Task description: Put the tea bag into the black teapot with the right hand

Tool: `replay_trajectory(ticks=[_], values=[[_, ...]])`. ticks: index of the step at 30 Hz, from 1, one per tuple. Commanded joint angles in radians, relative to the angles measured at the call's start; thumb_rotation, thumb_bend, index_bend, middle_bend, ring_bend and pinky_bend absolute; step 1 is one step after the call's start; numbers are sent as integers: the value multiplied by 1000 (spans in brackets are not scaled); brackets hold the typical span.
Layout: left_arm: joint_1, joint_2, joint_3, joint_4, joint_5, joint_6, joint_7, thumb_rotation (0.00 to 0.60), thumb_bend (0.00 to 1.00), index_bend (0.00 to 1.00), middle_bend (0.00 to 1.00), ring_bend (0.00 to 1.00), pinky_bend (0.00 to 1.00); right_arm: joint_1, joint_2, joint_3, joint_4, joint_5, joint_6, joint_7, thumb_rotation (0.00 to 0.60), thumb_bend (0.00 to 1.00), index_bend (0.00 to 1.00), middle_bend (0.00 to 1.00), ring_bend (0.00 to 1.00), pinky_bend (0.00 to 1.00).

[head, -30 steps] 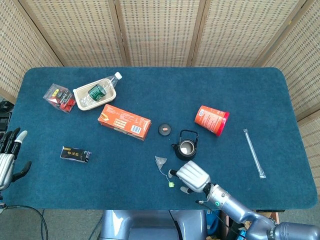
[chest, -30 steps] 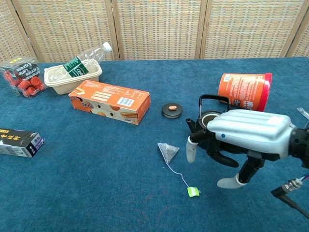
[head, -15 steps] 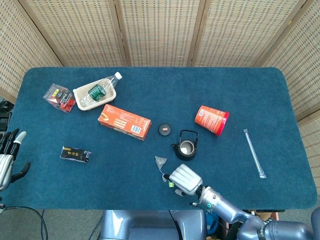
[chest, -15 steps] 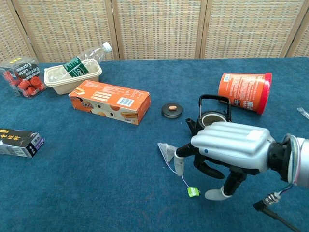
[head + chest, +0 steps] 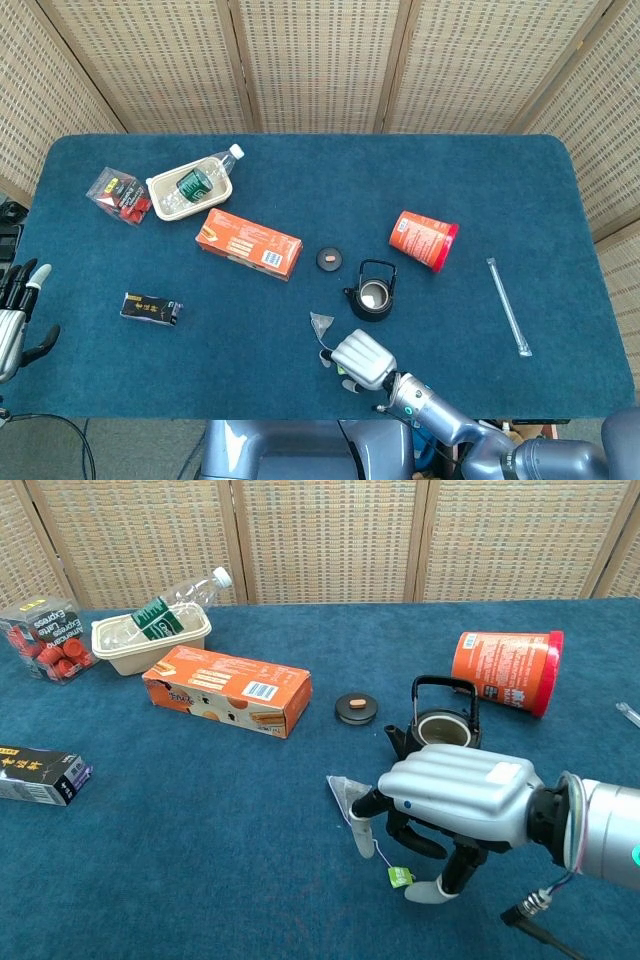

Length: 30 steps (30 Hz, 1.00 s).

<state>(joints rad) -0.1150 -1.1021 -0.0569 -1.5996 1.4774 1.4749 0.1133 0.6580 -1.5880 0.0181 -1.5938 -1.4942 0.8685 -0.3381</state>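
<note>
The right hand [image 5: 455,800] hovered palm-down, fingers spread, over the tea bag [image 5: 346,792] just near of the black teapot [image 5: 438,730], apparently gripping nothing yet.

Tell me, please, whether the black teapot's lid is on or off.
Off. The black teapot shows an open mouth, and its lid lies on the table beside it.
</note>
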Motion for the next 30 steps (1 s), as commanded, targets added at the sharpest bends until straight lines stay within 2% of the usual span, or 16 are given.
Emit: replay_trajectory(ticks=[1, 7, 30], values=[[0, 0, 0, 1, -1, -1, -1, 600, 364, 0, 0, 0, 0, 2, -8, 0, 12, 6, 0, -2, 600, 414, 467, 883, 933, 1000], [-1, -2, 0, 5, -1, -1, -4, 600, 364, 0, 0, 0, 0, 4, -24, -3, 35, 20, -3, -5, 600, 452, 467, 883, 933, 1000], [-6, -9, 0, 12, -1, -8, -8, 600, 363, 0, 0, 0, 0, -1, -66, -28, 95, 29, 10, 10, 600, 456, 468, 883, 933, 1000]])
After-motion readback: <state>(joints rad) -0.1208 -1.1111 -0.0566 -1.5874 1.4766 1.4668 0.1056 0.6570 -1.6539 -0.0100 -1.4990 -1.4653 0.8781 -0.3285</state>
